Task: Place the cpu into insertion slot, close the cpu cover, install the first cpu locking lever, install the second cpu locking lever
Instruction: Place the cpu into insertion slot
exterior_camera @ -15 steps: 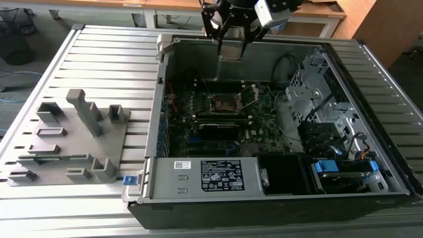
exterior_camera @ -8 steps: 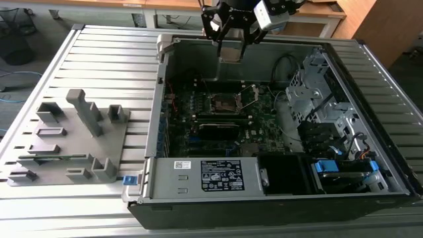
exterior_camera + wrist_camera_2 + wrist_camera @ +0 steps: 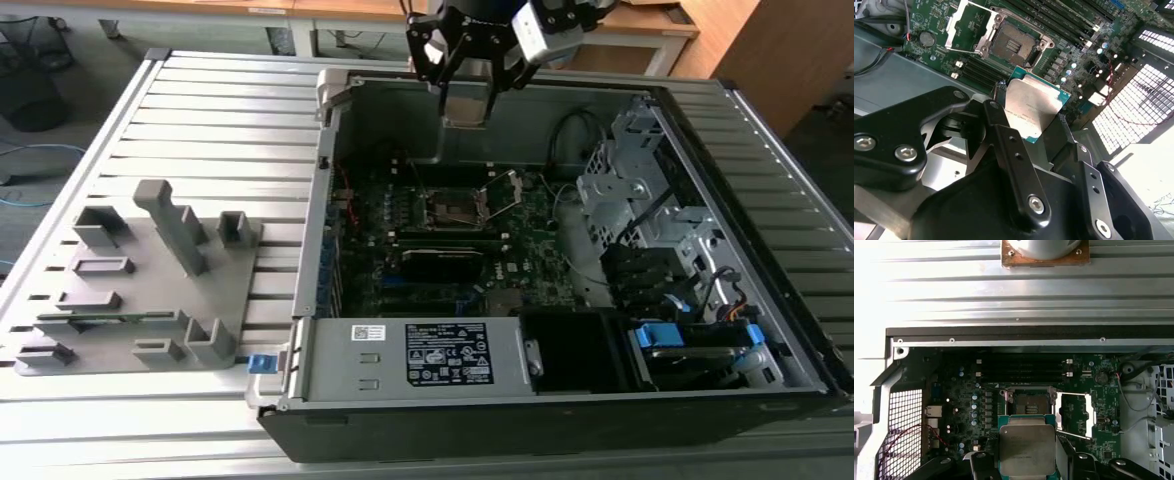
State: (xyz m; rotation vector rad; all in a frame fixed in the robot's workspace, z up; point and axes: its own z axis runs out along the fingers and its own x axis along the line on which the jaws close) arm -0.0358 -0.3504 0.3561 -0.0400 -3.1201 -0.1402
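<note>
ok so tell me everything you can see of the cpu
The cpu is a flat square chip: a dull grey-silver metal lid with notched corners on a green board whose edge shows around it. In both wrist views the black fingers grip it at two opposite edges, in the air over the motherboard. It is not seated: the insertion slot lies bare, with the cpu cover swung open beside it.
</note>
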